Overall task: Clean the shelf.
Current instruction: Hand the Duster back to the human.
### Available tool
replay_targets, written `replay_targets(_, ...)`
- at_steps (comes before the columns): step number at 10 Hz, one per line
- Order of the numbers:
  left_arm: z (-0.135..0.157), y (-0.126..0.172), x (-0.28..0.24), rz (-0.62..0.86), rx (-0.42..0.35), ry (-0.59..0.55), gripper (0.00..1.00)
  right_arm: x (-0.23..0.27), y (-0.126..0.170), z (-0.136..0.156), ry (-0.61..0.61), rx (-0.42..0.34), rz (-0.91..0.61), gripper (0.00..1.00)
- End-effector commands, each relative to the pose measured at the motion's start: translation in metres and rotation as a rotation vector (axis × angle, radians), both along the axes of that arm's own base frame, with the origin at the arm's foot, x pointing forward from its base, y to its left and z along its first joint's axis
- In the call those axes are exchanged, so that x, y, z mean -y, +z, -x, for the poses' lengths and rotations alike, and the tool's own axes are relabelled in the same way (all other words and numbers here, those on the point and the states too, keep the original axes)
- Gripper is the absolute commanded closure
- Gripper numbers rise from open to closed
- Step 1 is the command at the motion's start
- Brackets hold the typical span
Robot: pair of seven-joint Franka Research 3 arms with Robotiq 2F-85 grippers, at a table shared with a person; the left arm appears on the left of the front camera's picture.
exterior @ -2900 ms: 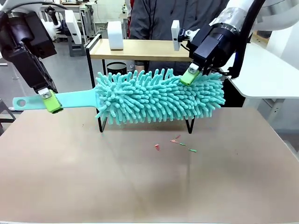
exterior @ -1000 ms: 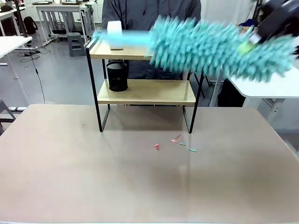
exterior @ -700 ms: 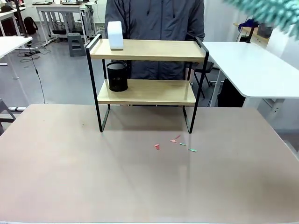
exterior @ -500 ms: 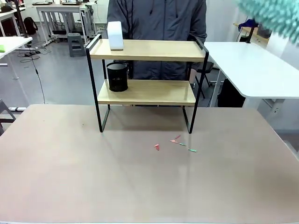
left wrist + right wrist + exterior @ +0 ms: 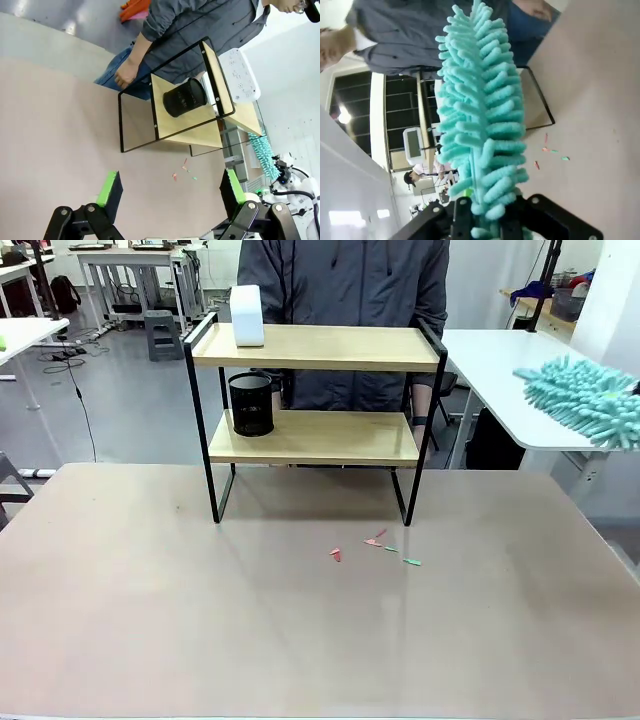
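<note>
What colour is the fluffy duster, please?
Teal; the duster shows best in the right wrist view.

Front view: fixed, low, faces across table (image 5: 300, 640) to far shelf (image 5: 315, 347). Left wrist view: high, rolled, looks down on shelf (image 5: 200, 100). Right wrist view: close behind duster (image 5: 480, 130). All share shelf, scraps (image 5: 380, 545).

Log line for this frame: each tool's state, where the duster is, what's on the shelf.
left tool: open, empty | right tool: shut on duster, right of shelf | shelf: white box top, black cup lower | table: scraps
</note>
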State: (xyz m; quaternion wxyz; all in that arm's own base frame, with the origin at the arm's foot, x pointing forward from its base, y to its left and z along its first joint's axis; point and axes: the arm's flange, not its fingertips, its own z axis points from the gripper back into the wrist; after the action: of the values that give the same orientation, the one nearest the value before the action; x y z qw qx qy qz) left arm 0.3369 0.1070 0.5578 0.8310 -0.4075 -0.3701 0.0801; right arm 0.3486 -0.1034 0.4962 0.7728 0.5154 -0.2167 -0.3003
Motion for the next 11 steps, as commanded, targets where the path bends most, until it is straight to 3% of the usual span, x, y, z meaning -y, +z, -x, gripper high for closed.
replay_targets(1,0.0029,0.0014,0.0013,0.003,-0.011,-0.010,0.00,0.0051,0.0125,0.0115,0.016,0.058,0.023,1.00)
replay_targets(11,0.0029,0.0014,0.0013,0.003,-0.011,-0.010,0.00,0.0051,0.0125,0.0115,0.016,0.058,0.023,1.00)
